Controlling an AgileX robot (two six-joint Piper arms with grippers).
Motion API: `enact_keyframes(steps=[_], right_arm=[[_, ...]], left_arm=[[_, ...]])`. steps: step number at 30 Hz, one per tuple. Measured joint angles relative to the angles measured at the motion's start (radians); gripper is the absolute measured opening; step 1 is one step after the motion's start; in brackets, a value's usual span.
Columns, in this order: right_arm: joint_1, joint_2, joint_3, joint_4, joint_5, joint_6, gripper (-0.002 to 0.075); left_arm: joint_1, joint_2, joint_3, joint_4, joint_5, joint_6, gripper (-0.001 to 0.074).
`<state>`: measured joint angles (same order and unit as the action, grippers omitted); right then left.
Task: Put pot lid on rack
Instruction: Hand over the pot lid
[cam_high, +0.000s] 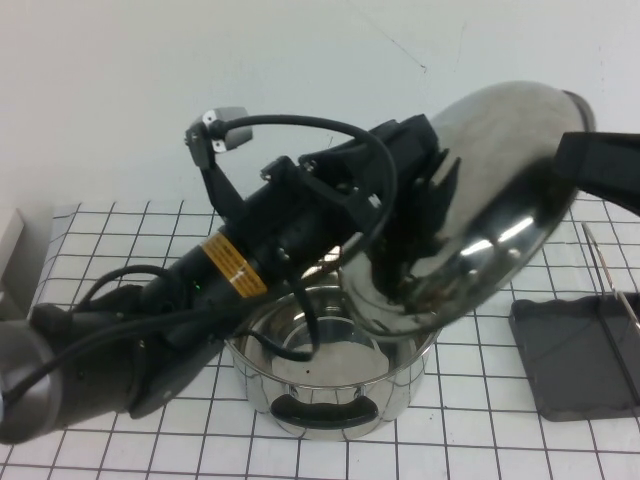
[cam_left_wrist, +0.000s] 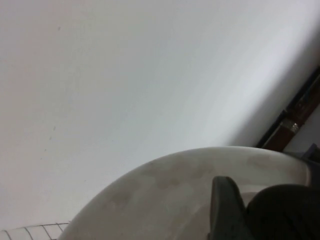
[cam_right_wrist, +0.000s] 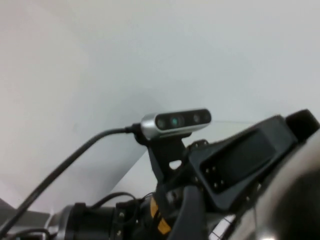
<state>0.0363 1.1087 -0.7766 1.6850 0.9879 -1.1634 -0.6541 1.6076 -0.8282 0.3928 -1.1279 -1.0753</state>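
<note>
Pot lid (cam_high: 500, 190) is up off the pot (cam_high: 330, 385), pinched by the left gripper (cam_high: 425, 215), the right gripper (cam_high: 600, 165) spread wide at its rim, and the rack (cam_high: 575, 355) not yet reached.

A plain white wall (cam_high: 300, 70) rises behind the table (cam_high: 480, 440), whose white cover carries a black grid of lines.

Polished domed steel pot lid (cam_high: 500, 190), tilted steeply, raised in air above table; dark grey rack (cam_high: 570, 355) flat on table at right, thin wire hoop upright.
</note>
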Motion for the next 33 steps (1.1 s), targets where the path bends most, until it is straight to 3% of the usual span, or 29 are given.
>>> enact_keyframes(steps=[9, 11, 16, 18, 22, 28, 33], right_arm=[[0.0, 0.002, -0.014, -0.002, -0.004, 0.03, 0.0545], [0.0, 0.002, -0.014, -0.004, -0.008, 0.03, 0.0472], [0.0, 0.003, -0.014, -0.002, 0.012, 0.038, 0.016], [0.0, 0.003, -0.014, -0.002, 0.04, 0.043, 0.0093], [0.0, 0.003, -0.014, -0.006, 0.049, 0.02, 0.0083], [0.0, 0.003, -0.014, -0.017, 0.021, -0.054, 0.0056], [0.0, 0.003, -0.018, -0.018, -0.017, -0.11, 0.0056]], left_arm=[[-0.103, 0.0, 0.0, -0.082, -0.011, 0.08, 0.0319], [-0.109, 0.0, 0.0, -0.082, -0.016, 0.08, 0.0319], [-0.109, -0.002, -0.001, -0.076, -0.025, 0.083, 0.032], [-0.109, -0.002, -0.001, -0.055, -0.027, 0.083, 0.0321], [-0.101, -0.002, -0.002, -0.026, -0.03, 0.083, 0.0337], [-0.088, -0.002, -0.002, 0.023, -0.012, 0.133, 0.054], [-0.005, -0.002, -0.002, 0.127, -0.016, 0.125, 0.0563]])
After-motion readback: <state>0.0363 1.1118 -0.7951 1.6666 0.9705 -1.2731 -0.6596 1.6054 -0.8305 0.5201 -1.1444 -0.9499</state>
